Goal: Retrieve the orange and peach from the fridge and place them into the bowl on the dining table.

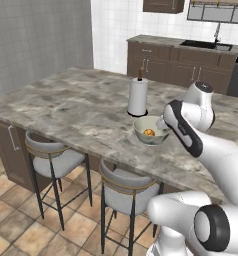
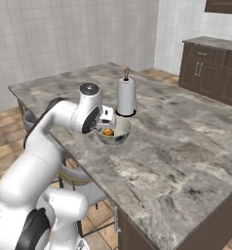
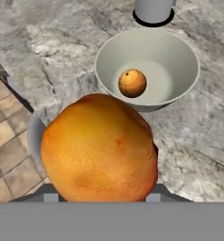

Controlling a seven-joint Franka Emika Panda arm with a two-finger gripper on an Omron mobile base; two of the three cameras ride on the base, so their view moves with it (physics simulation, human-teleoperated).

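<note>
My gripper [image 3: 102, 195] is shut on the peach [image 3: 100, 148], a large orange-red fruit close to the hand camera. It hangs over the near edge of the dining table [image 1: 76, 105], just short of the bowl [image 3: 177, 52]. The orange [image 3: 132, 83] lies on the pale bottom of the round grey-green bowl [image 1: 141, 131]. In the right base view the gripper [image 2: 107, 123] hovers at the bowl's [image 2: 123, 134] near rim. The fridge is out of view.
A white paper towel roll [image 1: 137, 96] stands upright just behind the bowl. Two grey padded stools [image 1: 53, 155] are tucked under the table's near edge. A dark-cabinet counter with a sink [image 1: 206, 46] runs along the far wall.
</note>
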